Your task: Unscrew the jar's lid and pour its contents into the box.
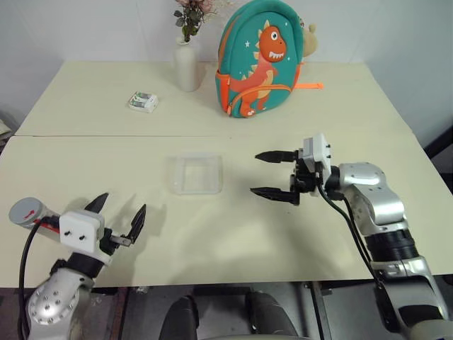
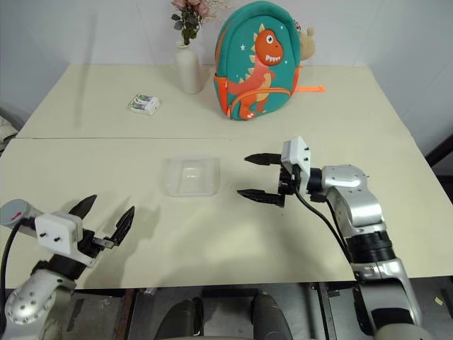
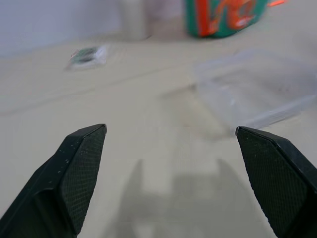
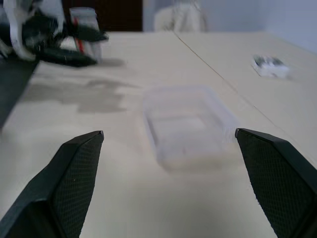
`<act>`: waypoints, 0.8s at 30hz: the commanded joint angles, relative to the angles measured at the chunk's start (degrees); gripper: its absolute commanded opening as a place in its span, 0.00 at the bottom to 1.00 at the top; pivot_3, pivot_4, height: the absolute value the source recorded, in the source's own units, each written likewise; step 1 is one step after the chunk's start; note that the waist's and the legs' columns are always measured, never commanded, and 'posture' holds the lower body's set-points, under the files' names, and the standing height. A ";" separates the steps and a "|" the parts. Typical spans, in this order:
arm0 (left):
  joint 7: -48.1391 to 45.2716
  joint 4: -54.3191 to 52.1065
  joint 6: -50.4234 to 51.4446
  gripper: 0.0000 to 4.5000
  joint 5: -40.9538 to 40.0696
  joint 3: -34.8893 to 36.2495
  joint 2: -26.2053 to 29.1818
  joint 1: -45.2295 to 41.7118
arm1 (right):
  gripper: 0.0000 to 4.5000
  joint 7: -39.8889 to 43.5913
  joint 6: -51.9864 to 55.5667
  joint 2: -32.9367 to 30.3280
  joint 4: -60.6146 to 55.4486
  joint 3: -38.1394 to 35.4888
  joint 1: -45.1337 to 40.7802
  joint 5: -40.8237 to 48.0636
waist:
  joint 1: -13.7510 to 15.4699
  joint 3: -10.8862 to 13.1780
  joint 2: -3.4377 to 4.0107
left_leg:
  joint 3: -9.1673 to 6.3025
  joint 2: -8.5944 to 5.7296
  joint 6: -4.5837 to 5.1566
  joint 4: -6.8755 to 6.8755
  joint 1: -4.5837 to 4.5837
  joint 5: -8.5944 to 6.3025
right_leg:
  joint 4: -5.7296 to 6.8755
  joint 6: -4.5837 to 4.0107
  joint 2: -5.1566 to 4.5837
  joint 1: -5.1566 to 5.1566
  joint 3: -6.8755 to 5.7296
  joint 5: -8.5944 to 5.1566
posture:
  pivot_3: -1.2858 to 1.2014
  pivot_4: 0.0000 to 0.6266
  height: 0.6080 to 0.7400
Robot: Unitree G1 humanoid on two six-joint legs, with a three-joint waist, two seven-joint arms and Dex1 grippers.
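Teal backpack, orange dinosaur print

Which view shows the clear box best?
The left eye view: the box lies whole and unobstructed on the table, seen from above. The right eye view matches it. The right wrist view shows it whole but low-angle; the left wrist view shows it blurred, low and off to one side.

A wide cream-coloured counter runs up to a plain white wall. A thin seam crosses the counter from side to side, as if two tops are pushed together. Near the far edge, just in front of the wall, stand a white vase with dried flowers and, just beside it, a teal dinosaur backpack with a tan plush toy peeking from behind it. A small white-and-green packet lies toward the far left corner. Below the near edge, a dark floor shows. The light is even and soft, casting faint shadows on the counter.
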 commanded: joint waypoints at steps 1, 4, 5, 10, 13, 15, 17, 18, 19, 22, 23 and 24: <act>6.32 -5.88 -2.71 0.99 4.46 0.10 -5.15 5.06 | 1.00 2.79 -2.60 2.30 3.22 1.04 -3.16 -0.44 | -0.03 -0.01 -0.02 | -0.02 0.00 0.01 0.01 0.00 0.01 | 0.00 -0.28 0.00 0.00 0.00 -0.13 | 0.52 0.24 1.00; 10.43 -7.75 -4.13 0.99 7.72 -1.85 -10.53 8.73 | 1.00 4.40 -3.81 4.15 5.74 1.70 -5.05 -0.91 | -0.12 -0.04 -0.06 | 0.04 -0.03 0.01 0.04 -0.02 0.00 | -0.11 -0.53 -0.04 0.03 0.04 -0.21 | 0.52 0.24 1.00; 12.59 -8.40 -4.61 0.99 8.94 -1.85 -12.78 9.68 | 1.00 4.89 -4.17 4.69 6.68 1.73 -5.62 -1.04 | -0.15 -0.04 -0.07 | 0.06 -0.04 0.02 0.04 -0.02 0.00 | -0.14 -0.54 -0.05 0.04 0.07 -0.21 | 0.52 0.24 1.00; 19.98 -10.36 -5.50 0.99 11.08 0.25 -20.94 13.02 | 1.00 6.40 -4.88 6.16 8.71 1.92 -6.59 -1.44 | -0.27 -0.04 -0.08 | 0.07 -0.05 0.04 0.06 -0.03 -0.01 | -0.14 -0.55 -0.05 0.03 0.09 -0.21 | 0.52 0.24 1.00; 24.39 -10.61 -5.91 0.99 10.82 1.74 -25.45 13.56 | 1.00 6.67 -4.97 6.58 8.98 1.82 -6.87 -1.67 | -0.35 -0.03 -0.09 | 0.05 -0.05 0.06 0.06 -0.04 -0.02 | -0.13 -0.55 -0.03 0.01 0.08 -0.21 | 0.52 0.24 1.00; 26.71 -10.32 -6.15 0.99 10.77 2.17 -26.34 12.93 | 1.00 6.75 -4.72 6.68 8.61 1.72 -6.90 -1.65 | -0.40 -0.03 -0.09 | 0.04 -0.05 0.06 0.06 -0.03 -0.02 | -0.12 -0.55 -0.01 0.00 0.09 -0.22 | 0.52 0.24 1.00; 28.52 -9.99 -5.93 0.99 10.51 2.25 -26.10 12.20 | 1.00 6.69 -4.50 6.71 8.23 1.59 -6.88 -1.62 | -0.42 -0.03 -0.09 | 0.07 -0.05 0.06 0.08 -0.04 -0.02 | -0.14 -0.55 -0.01 0.00 0.12 -0.22 | 0.52 0.24 1.00; 29.77 -9.83 -5.89 0.99 10.54 2.47 -26.08 11.59 | 1.00 6.51 -4.44 6.73 8.18 1.47 -6.91 -1.61 | -0.42 -0.03 -0.09 | 0.07 -0.05 0.06 0.10 -0.05 -0.03 | -0.15 -0.56 -0.01 0.00 0.12 -0.22 | 0.52 0.24 1.00; 30.88 -9.61 -5.61 0.99 10.20 2.93 -25.80 10.69 | 1.00 6.14 -4.24 6.77 8.05 1.29 -6.90 -1.56 | -0.41 -0.03 -0.09 | 0.07 -0.05 0.06 0.10 -0.06 -0.03 | -0.15 -0.56 -0.01 0.00 0.12 -0.22 | 0.52 0.24 1.00; 33.05 -8.96 -4.44 0.99 9.62 4.40 -24.05 8.35 | 1.00 5.78 -3.77 6.74 7.34 1.16 -6.63 -1.32 | -0.42 -0.03 -0.09 | 0.07 -0.05 0.07 0.10 -0.05 -0.03 | -0.14 -0.57 -0.01 0.00 0.12 -0.22 | 0.52 0.24 1.00; 33.22 -8.70 -3.98 0.99 9.31 4.68 -23.38 7.68 | 1.00 6.15 -3.57 6.66 6.79 1.29 -6.42 -1.07 | -0.43 -0.03 -0.09 | 0.07 -0.05 0.07 0.10 -0.05 -0.03 | -0.13 -0.57 0.00 0.00 0.12 -0.22 | 0.52 0.24 1.00; 33.37 -8.46 -3.53 0.99 9.19 4.91 -22.79 6.99 | 1.00 6.61 -3.24 6.56 6.22 1.45 -6.27 -0.78 | -0.42 -0.03 -0.09 | 0.07 -0.05 0.07 0.10 -0.05 -0.03 | -0.13 -0.57 0.00 0.00 0.12 -0.22 | 0.52 0.24 1.00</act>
